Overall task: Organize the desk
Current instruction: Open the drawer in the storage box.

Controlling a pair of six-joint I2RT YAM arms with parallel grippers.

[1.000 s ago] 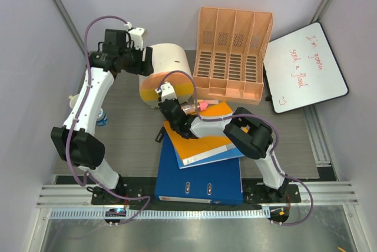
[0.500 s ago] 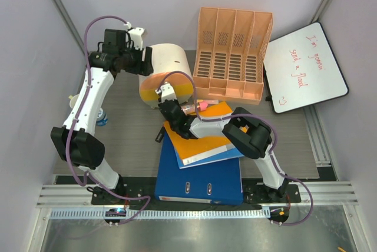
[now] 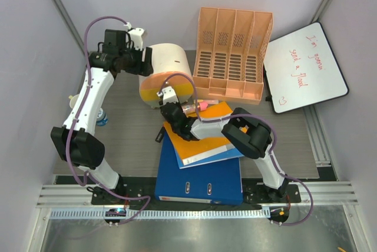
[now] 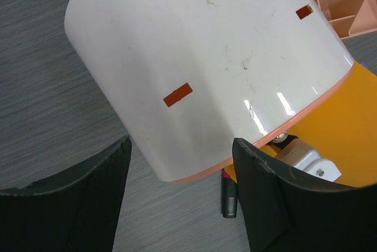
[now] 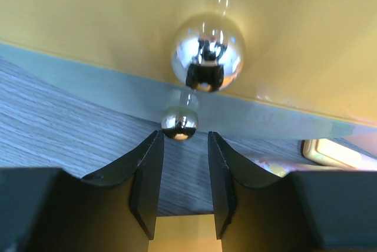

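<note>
- Left wrist: left tool (image 4: 181,146) wide open, empty, over bin (image 4: 206,57) (likely light, slick; grip its rim).
- Empty too: right tool (image 5: 184,140), part-open, at knob (image 5: 179,123).
- Beneath: counter (image 4: 47,87), likely rigid, immovable.

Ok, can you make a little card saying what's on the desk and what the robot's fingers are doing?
desk: grey wood-grain
bin: white, upright, orange and yellow front
file rack: orange, at the back
whiteboard: right side, red writing
stack: orange folder above blue binder
left fingers: open, at the bin's rim
right fingers: open, pointing at a shiny ball
</note>
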